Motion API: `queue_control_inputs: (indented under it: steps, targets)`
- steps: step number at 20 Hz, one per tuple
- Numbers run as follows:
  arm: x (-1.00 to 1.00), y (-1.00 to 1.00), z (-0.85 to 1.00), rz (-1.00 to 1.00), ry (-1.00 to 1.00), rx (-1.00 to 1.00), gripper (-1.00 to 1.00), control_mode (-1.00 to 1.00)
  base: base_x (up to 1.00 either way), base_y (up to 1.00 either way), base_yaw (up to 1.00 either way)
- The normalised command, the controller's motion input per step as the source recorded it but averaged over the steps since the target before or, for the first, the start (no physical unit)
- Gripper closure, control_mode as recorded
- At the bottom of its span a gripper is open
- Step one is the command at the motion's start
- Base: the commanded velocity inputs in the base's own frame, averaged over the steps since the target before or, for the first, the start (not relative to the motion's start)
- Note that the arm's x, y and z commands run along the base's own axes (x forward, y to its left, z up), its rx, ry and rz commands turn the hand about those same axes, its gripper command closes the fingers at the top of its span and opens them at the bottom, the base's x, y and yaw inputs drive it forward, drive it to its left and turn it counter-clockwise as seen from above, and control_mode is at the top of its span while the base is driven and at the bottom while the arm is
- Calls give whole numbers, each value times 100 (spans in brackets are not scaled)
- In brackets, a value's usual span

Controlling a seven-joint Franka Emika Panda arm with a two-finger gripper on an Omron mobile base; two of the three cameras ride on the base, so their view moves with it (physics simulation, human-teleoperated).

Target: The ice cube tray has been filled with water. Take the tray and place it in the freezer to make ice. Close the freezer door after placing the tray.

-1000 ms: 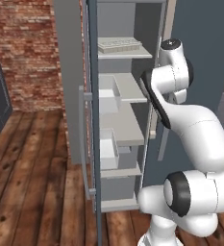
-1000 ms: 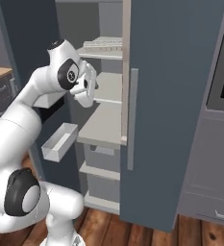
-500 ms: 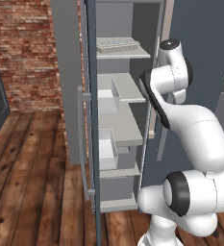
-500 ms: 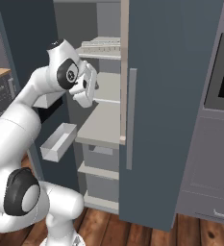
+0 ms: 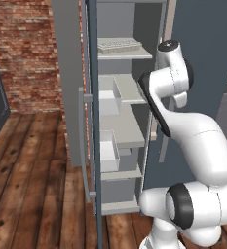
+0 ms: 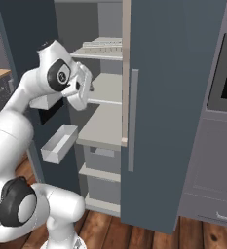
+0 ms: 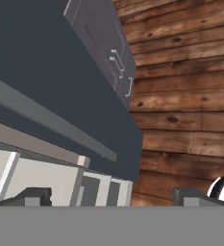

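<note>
Tray: the flat, pale grey-white ice cube tray (image 5: 119, 46) with its grid of small cells lay on the top grey shelf, in the upper middle of the left base view; in the right base view it sat at the upper centre (image 6: 103, 44). It looked already placed.
Freezer: the tall slate-blue freezer compartment (image 5: 129, 131) with grey shelves stood open, centre of the left base view.
Door: the slate-blue freezer door (image 5: 91, 121) showed edge-on left of centre in that view, swung wide, its long grey vertical handle (image 5: 82, 141) on the outer face. In the right base view its inner side filled the left, carrying a white door bin (image 6: 59, 144).
Gripper: the two-finger gripper (image 6: 85, 87) hung in front of the shelves at upper left of centre in the right base view. Its jaws stood wide apart, holding nothing.
Key relation: the tray lay above and behind the jaws, long axis running across the shelf. The door lay to the left of the hand in both base views, its long axis vertical.
Step judged: placing seemed done; closing the door remained, which would mean getting round to the door's outer face or handle.
</note>
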Motion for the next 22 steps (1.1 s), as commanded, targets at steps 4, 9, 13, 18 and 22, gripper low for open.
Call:
queue_control_inputs:
  steps: [4,9,13,18,22]
  targets:
    - [-38,67,-4,5,2,-15,-100,-100,0,0,0]
    - [-69,39,-29,14,9,-22,-100,-100,0,0,0]
    - [-64,26,-26,17,14,-23,-100,-100,0,0,0]
    - [-65,30,-28,18,22,-24,-100,-100,0,0,0]
    - [-42,39,-23,18,26,-23,-100,-100,0,0,0]
